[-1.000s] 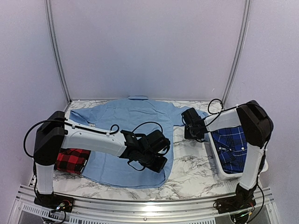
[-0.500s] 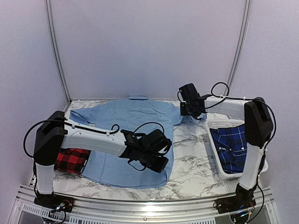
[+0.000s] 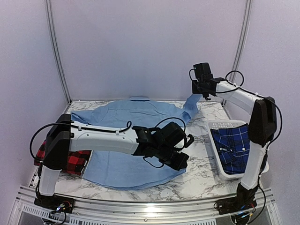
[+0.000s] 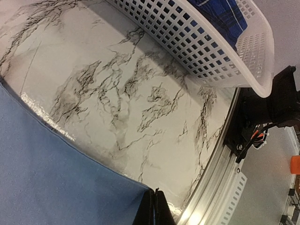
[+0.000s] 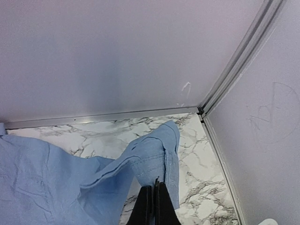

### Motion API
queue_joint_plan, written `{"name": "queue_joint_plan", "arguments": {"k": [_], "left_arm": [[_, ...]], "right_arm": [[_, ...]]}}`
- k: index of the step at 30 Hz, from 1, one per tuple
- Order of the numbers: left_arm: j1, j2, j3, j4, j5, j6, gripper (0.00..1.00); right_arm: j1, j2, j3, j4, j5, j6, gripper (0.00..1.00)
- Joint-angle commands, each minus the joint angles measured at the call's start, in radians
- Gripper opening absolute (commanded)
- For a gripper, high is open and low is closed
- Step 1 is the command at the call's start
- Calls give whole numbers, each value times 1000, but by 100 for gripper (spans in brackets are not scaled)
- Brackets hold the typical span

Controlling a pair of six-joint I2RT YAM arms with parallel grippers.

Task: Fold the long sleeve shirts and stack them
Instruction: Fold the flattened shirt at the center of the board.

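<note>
A marble-patterned table (image 3: 199,176) stands in a booth of pale lilac walls (image 3: 140,47), seen from the top external camera. The light blue shirt (image 3: 126,119) lies spread over the table's middle, with its collar toward the back wall. The left gripper (image 3: 182,163) sits low at the shirt's near right hem corner, its jaws clamped on that cloth. Well off to this gripper's left, the red-and-black check shirt (image 3: 70,160) lies at the table's edge. To its right stands a white basket (image 3: 220,124) with the dark blue plaid shirt (image 3: 233,143) inside. The right gripper (image 3: 203,97) hangs above the back right corner. It pinches the blue shirt's sleeve (image 3: 191,104), which rises off the table to meet it.

In the left wrist view, veined marble fills most of the frame, bounded by an aluminium rail (image 4: 215,187). The fingers (image 4: 161,213) are pressed together with the hem corner caught at their tips. Blue cloth spreads to one side of them, and the latticed basket lies across the bare marble.

In the right wrist view, the lilac wall and a metal corner post (image 5: 234,61) rise behind the marble. The fingers (image 5: 161,208) are closed on the sleeve's cuff end, and the sleeve droops from them toward the shirt's body.
</note>
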Motion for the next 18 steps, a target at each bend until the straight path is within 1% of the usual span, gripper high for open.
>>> {"name": "queue_joint_plan", "arguments": {"k": [1,8,10,14,16,18], "left_arm": [[-19,94,100,5,80,-7,0],[-35,205,266,-4,141,-37,0],[-41,241,314,-8,162,-43,0],[-54,295,388,-25,184,-46,0],[-54,299,386,-30,182,-44,0],[-53,283,366,-31,155,-43,0]], "right_arm": [[-73,-53,42,36,-20,-41,0],[-183,-115,22,83,-57,-29,0],[-205,-140,13,110,-65,-27,0],[-223,-161,49,117,-79,-14,0],[-223,-164,65,115,-133,-9,0],[-214,-181,43,142,-219,-11,0]]}}
